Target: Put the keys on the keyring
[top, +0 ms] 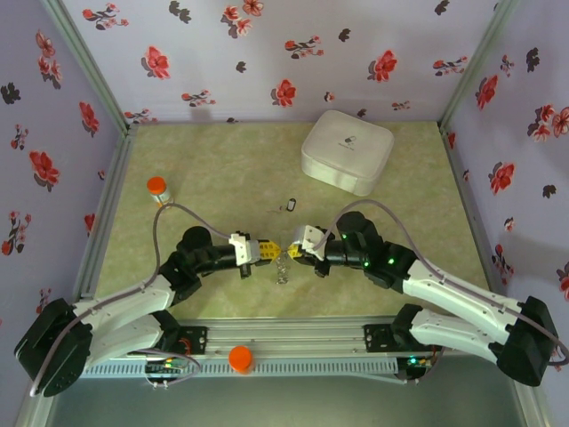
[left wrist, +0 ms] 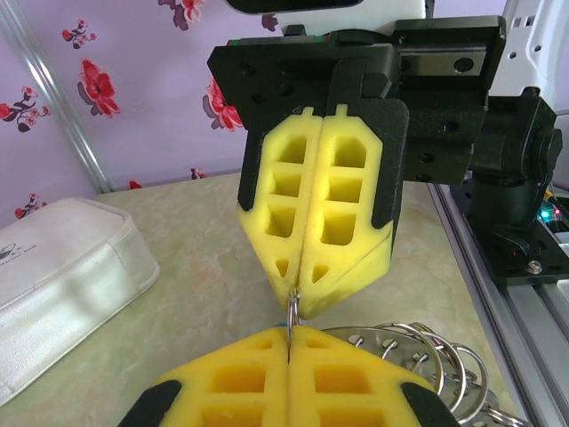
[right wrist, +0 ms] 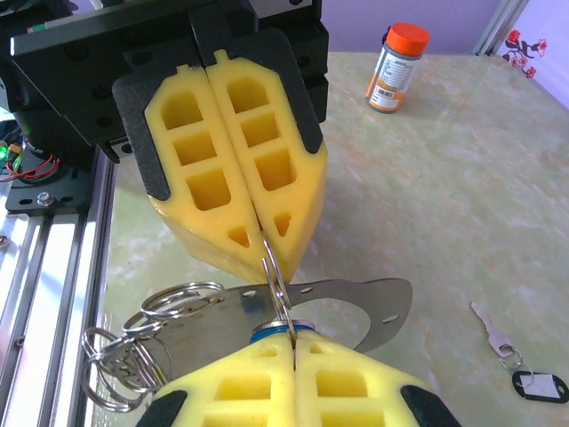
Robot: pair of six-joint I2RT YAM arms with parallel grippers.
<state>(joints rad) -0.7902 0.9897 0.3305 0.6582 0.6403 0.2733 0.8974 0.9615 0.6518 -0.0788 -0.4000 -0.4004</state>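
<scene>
Right wrist, left hand [right wrist: 260, 242] and right hand [right wrist: 293, 345] tip to tip, pinching keyring [right wrist: 277, 280]

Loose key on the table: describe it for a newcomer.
Find the white box at the far side of the table. Just off its near left corner lies the loose key, alone. Unlike the ring bunch nearer the robot, it carries a black-rimmed tag.

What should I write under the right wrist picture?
Left tool and right tool pinch one thin ring tip to tip, a key lying nearby.
</scene>
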